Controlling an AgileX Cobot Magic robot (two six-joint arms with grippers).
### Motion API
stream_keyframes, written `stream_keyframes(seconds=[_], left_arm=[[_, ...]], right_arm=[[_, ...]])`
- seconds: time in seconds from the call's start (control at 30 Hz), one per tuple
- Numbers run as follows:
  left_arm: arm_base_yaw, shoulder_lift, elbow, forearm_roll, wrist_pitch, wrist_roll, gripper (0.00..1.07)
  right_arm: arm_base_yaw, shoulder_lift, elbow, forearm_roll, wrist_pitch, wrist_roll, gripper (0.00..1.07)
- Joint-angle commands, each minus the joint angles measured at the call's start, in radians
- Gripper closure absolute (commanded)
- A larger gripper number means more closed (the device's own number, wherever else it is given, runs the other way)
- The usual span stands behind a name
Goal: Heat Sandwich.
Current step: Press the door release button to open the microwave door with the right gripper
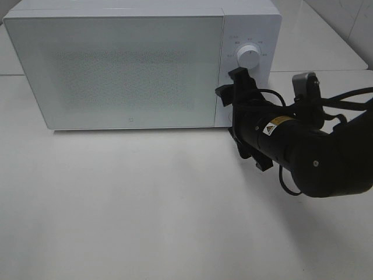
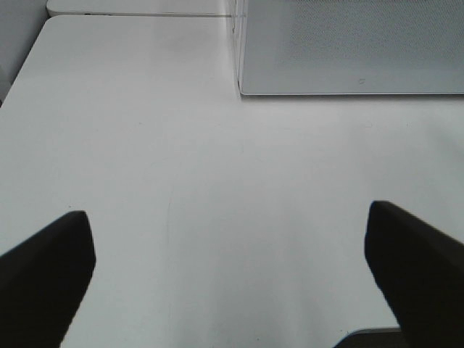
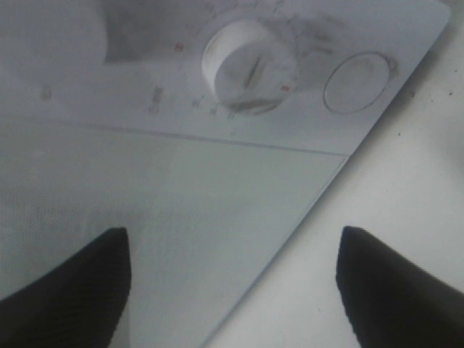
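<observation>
The white microwave (image 1: 122, 70) stands at the back of the table with its door shut. The sandwich and its pink plate are out of view. My right gripper (image 1: 228, 87) is open and empty, close in front of the door's right edge and the control panel, below the white knob (image 1: 249, 56). The right wrist view shows its dark fingers (image 3: 65, 290) either side of the door's corner, with a knob (image 3: 250, 67) and a round button (image 3: 359, 83) beyond. My left gripper (image 2: 232, 283) is open and empty over bare table, and the microwave's front (image 2: 348, 51) lies ahead of it.
The white table (image 1: 145, 204) runs in front of the microwave. A seam and a second table surface (image 2: 138, 7) lie to the microwave's left. The right arm's black body and cables (image 1: 315, 146) hang over the table's right side.
</observation>
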Motion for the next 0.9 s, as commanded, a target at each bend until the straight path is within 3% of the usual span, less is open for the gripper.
stream_keyframes(seconds=[0.03,0.53,0.9], left_arm=[[0.000,-0.016,0.002,-0.005,-0.003,-0.009,0.10],[0.000,-0.016,0.002,-0.005,-0.003,-0.009,0.10],[0.000,-0.016,0.002,-0.005,-0.003,-0.009,0.10]], right_arm=[[0.002,-0.065,-0.003,-0.078,0.158,-0.148,0.27],[0.002,-0.281,-0.003,-0.160,0.707,-0.823,0.31],[0.002,-0.373,-0.003,-0.203,1.038,-1.057,0.31]])
